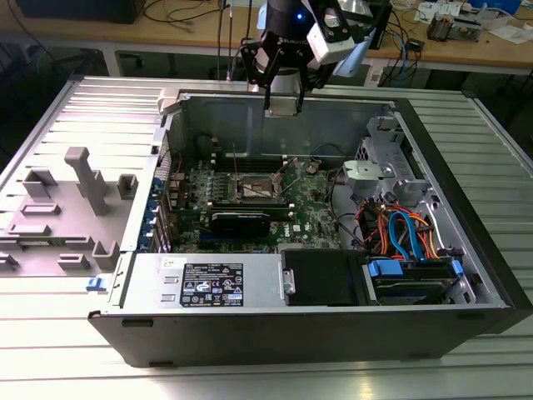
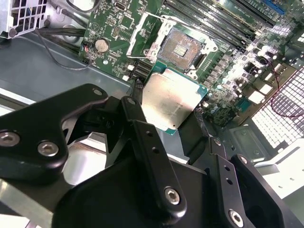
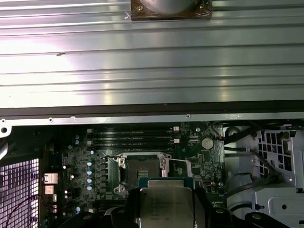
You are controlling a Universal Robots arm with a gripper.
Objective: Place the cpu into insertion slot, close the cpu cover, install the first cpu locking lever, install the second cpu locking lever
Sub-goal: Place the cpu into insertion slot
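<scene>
The cpu [image 2: 173, 95], a flat square chip with a dull silver top, sits between my black fingers [image 2: 137, 107], and my gripper [image 2: 168, 109] is shut on it. In the first wrist view the cpu [image 3: 166, 202] hangs just short of the insertion slot [image 3: 142, 167]. The insertion slot [image 2: 182, 46] lies bare on the green board, its dark pin field showing. Beside it the cpu cover [image 2: 144, 34] stands swung open. In the exterior view my gripper [image 1: 283, 107] hovers high over the case's back wall, well above the insertion slot [image 1: 254, 190].
Long black memory slots [image 3: 133, 137] run beside the socket. The open case [image 1: 466, 208] also holds a power supply [image 1: 208, 282], a drive cage [image 1: 379, 179] and orange and blue cables [image 1: 400, 229]. A grey fixture [image 1: 79, 179] stands at the exterior view's left.
</scene>
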